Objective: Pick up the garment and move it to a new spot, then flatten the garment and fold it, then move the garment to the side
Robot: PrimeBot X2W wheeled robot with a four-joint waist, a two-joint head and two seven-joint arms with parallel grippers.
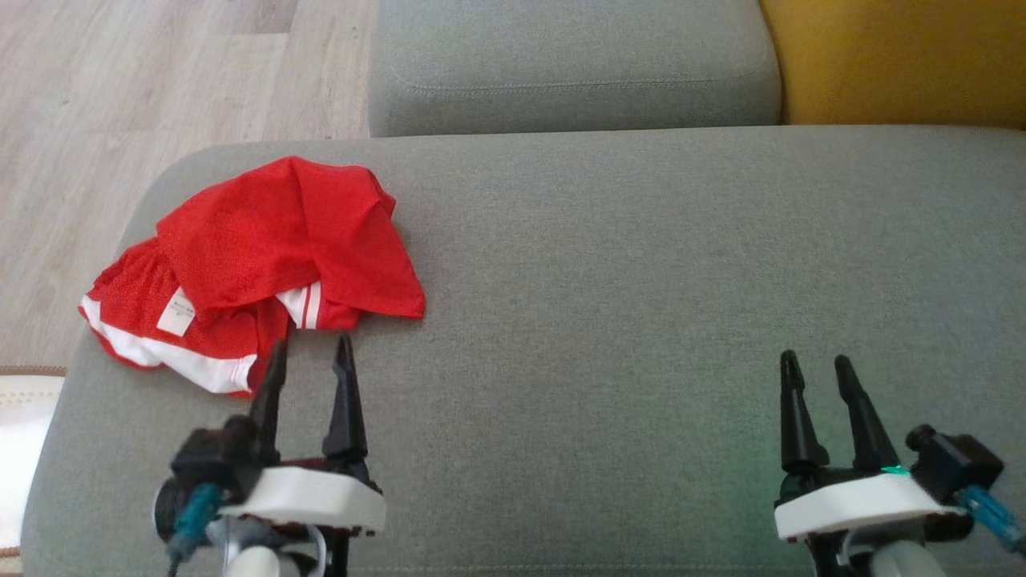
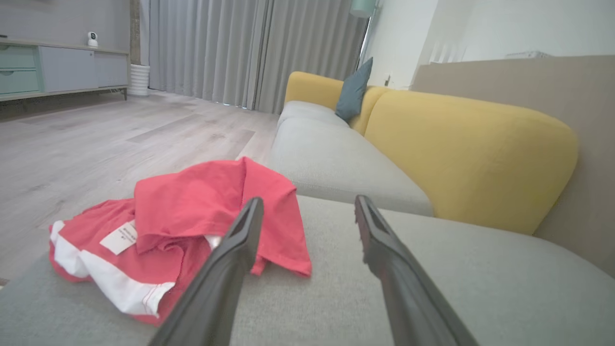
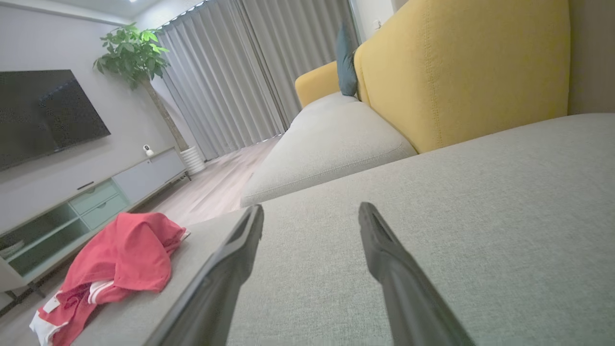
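A crumpled red garment [image 1: 272,248] lies on a grey cushion [image 1: 641,280], just ahead of the left gripper [image 1: 311,343], whose fingers are spread wide and empty. The right gripper [image 1: 816,357], also parted and empty, sits well apart from it.

Red garment [image 1: 272,232] of thin matt mesh-like cloth with white trim, grey sofa cushion [image 1: 641,320] in coarse woven fabric, pale matt wood-grain floor [image 1: 120,88], matt black gripper fingers [image 1: 346,401]

Grey sofa seat [image 1: 641,280], yellow backrest [image 2: 471,154], teal pillow [image 2: 354,91], wooden floor [image 1: 120,80], grey curtains [image 2: 216,48].
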